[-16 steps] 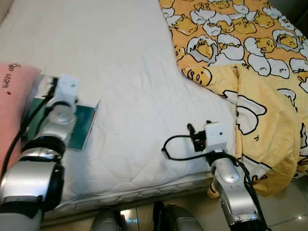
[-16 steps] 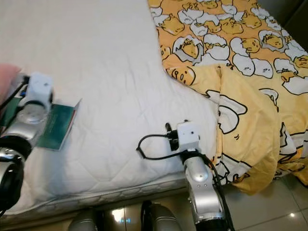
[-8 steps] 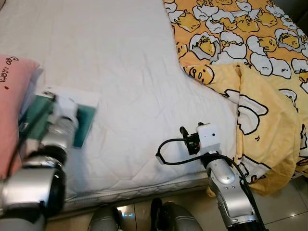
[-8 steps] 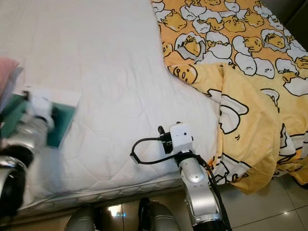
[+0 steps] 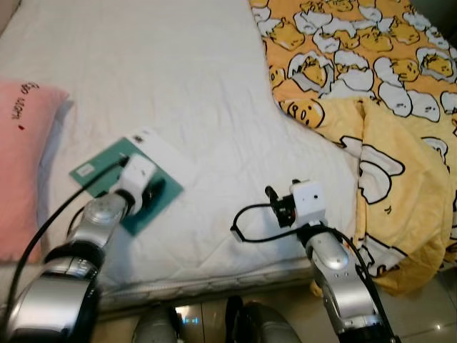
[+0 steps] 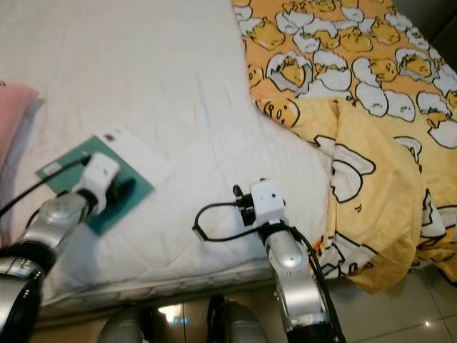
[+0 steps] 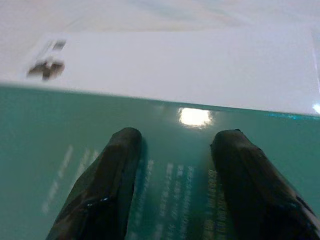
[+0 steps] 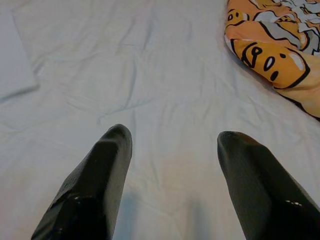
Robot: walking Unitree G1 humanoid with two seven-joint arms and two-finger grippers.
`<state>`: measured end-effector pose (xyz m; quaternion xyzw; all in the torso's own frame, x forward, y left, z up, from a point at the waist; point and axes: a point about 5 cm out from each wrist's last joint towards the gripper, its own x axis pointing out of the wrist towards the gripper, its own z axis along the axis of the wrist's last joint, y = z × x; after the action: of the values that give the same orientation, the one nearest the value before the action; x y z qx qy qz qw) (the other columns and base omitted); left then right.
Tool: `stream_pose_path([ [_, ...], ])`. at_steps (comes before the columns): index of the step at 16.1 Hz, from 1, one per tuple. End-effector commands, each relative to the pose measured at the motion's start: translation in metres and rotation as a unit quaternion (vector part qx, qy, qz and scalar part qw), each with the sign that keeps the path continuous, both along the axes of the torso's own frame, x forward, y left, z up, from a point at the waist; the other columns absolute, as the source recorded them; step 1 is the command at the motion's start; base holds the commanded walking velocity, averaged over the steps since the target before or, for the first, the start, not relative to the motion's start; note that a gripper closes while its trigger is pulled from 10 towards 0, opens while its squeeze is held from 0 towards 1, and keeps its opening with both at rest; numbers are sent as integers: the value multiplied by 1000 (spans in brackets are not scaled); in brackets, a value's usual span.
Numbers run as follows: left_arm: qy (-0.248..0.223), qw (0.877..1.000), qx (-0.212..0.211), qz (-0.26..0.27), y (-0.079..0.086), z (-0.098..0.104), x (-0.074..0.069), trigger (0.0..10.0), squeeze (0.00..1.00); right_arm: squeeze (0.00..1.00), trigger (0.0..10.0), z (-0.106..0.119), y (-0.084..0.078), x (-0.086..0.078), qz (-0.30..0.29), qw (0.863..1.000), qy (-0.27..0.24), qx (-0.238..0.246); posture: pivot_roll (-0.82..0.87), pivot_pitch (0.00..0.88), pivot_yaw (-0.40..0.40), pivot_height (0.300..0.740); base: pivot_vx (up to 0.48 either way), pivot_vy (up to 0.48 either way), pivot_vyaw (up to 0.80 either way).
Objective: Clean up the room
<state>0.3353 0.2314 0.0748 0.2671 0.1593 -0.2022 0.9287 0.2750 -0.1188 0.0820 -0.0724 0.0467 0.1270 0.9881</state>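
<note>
- A bed (image 5: 207,86) with a white quilted mattress cover takes up most of the head camera's picture, its near edge running across at 6 o'clock above a glossy tiled floor (image 5: 421,314).
- A yellow-orange blanket (image 5: 371,64) printed with cartoon eggs covers the bed from 1 o'clock down to 4 o'clock, and one fold hangs over the mattress corner toward the floor.
- A pink pillow (image 5: 21,164) with small dark lettering lies at the bed's 9 o'clock edge.
- A teal and white book (image 5: 96,168) lies flat on the cover at about 8 o'clock, turned at an angle, just beside the pillow but apart from it.
- The left gripper (image 5: 152,194) is over the book's teal cover, the silver arm reaching in from 7 o'clock; in the wrist view its two black fingers (image 7: 105,185) stand apart over the teal surface with the white band beyond them, holding nothing.
- The right gripper (image 8: 172,142) is at about 5 o'clock near the bed's edge, above the bare white cover; its fingers are spread apart and empty, with the blanket's edge (image 8: 272,55) showing off to one side in the wrist view.
- A black cable loops beside the right wrist's white camera housing (image 5: 308,200).
</note>
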Motion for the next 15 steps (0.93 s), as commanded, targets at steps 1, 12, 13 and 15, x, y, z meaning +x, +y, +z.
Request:
stream_pose_path([
  [1,57,995,66,-53,8,-19,-18,10000,0,0,10000,-5,-7,-4,-6,1000,14,-2,-126,251,-137,740,0,0,0],
  [12,-104,984,-115,86,25,71,0,10000,0,0,10000,-1,4,11,16,1000,9,17,-57,201,-153,740,0,0,0],
  [13,-88,982,-142,91,10,61,-4,10000,0,0,10000,-2,4,12,18,1000,9,18,-52,198,-154,740,0,0,0],
  [15,-37,968,-128,211,8,17,-5,10000,0,0,10000,-5,6,13,23,999,13,18,-40,188,-156,740,0,0,0],
])
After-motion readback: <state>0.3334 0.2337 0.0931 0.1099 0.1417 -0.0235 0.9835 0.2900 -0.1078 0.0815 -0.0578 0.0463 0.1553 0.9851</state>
